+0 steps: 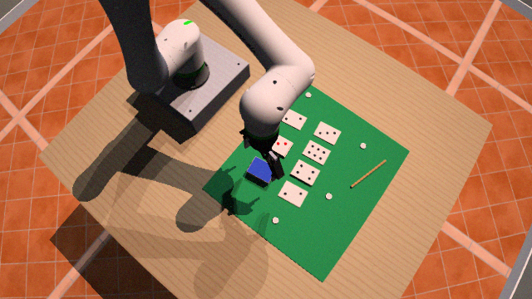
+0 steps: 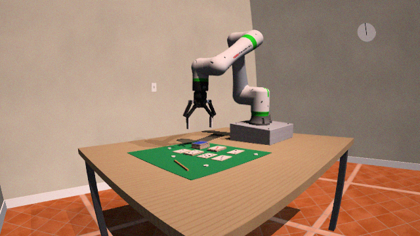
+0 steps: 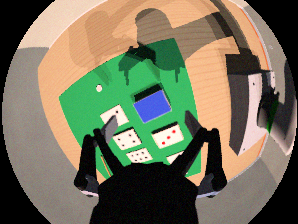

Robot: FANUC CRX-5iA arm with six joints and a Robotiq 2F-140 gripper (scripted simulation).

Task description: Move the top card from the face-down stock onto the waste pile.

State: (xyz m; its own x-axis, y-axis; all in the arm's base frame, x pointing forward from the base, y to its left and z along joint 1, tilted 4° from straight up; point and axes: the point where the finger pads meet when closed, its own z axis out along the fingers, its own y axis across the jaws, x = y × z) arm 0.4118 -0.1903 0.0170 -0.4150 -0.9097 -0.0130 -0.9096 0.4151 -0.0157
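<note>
The face-down stock (image 1: 258, 170) (image 2: 200, 144) (image 3: 152, 106) is a blue-backed stack on the green mat (image 1: 332, 232) (image 2: 157, 155) (image 3: 80, 106), at the mat's edge nearest the robot base. The waste pile (image 1: 283, 145) (image 2: 217, 148) (image 3: 168, 137) is a pale card with red pips right beside the stock. My gripper (image 1: 266, 157) (image 2: 199, 126) (image 3: 150, 118) is open and empty. It hangs well above the stock, fingers pointing down, and touches nothing.
Several pale cards with black pips (image 1: 316, 152) (image 2: 207, 155) lie in rows on the mat. A thin wooden stick (image 1: 368, 174) (image 2: 181, 164) and small white tokens (image 1: 328, 196) lie on the mat too. The grey robot base (image 1: 208, 91) (image 2: 260, 131) stands behind the mat.
</note>
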